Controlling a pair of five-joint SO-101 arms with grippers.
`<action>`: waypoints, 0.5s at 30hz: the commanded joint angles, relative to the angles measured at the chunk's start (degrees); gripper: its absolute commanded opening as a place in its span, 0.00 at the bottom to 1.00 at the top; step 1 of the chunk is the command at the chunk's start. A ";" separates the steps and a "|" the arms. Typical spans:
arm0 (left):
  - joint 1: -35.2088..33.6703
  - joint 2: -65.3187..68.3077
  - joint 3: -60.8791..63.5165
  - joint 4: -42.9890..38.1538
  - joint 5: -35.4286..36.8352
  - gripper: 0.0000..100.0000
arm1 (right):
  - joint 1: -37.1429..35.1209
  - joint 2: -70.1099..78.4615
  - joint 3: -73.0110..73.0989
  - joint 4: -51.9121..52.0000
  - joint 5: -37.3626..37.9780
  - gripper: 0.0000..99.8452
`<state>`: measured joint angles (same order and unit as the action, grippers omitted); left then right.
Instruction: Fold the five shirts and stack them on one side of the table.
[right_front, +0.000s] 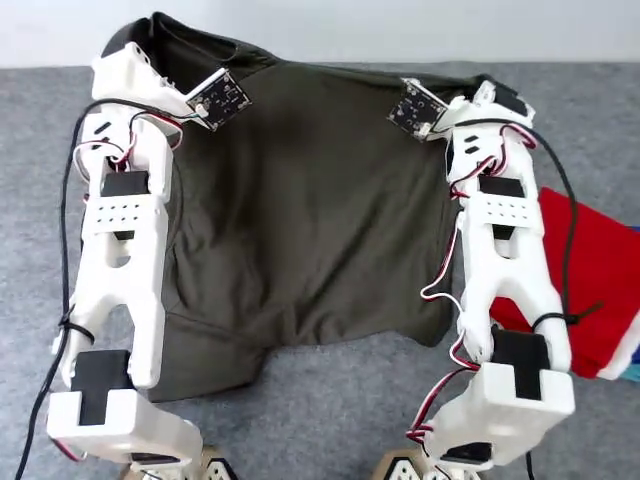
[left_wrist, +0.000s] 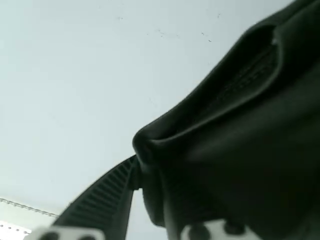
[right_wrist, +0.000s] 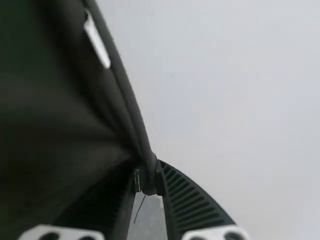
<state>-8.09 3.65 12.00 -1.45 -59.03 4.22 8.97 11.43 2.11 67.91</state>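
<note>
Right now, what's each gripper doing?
Left gripper: closed on the dark shirt.
Right gripper: closed on the dark shirt too.

- No readable text, number, brand or sign anywhere on the table or the arms.
- Small white tag (right_wrist: 97, 39) on the edge seam of the dark olive shirt (right_front: 320, 200): blank as seen, no print to make out.
- Wrist camera board (right_front: 222, 97) on one arm and second camera board (right_front: 415, 108) on the other: tiny pale markings, too small to read.
</note>
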 joint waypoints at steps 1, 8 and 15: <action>-0.09 -1.05 -0.22 2.73 -0.70 0.01 | 1.10 -5.49 -3.43 8.66 0.09 0.01; 0.44 -7.21 -0.31 25.32 -0.79 0.01 | 0.48 -12.97 -3.43 31.87 -3.60 0.01; 1.05 -14.51 -0.31 54.24 -4.48 0.01 | 0.66 -16.31 -3.43 51.03 -3.60 0.01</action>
<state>-7.30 -5.41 12.00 41.19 -60.18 4.31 -3.25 11.43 46.33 64.84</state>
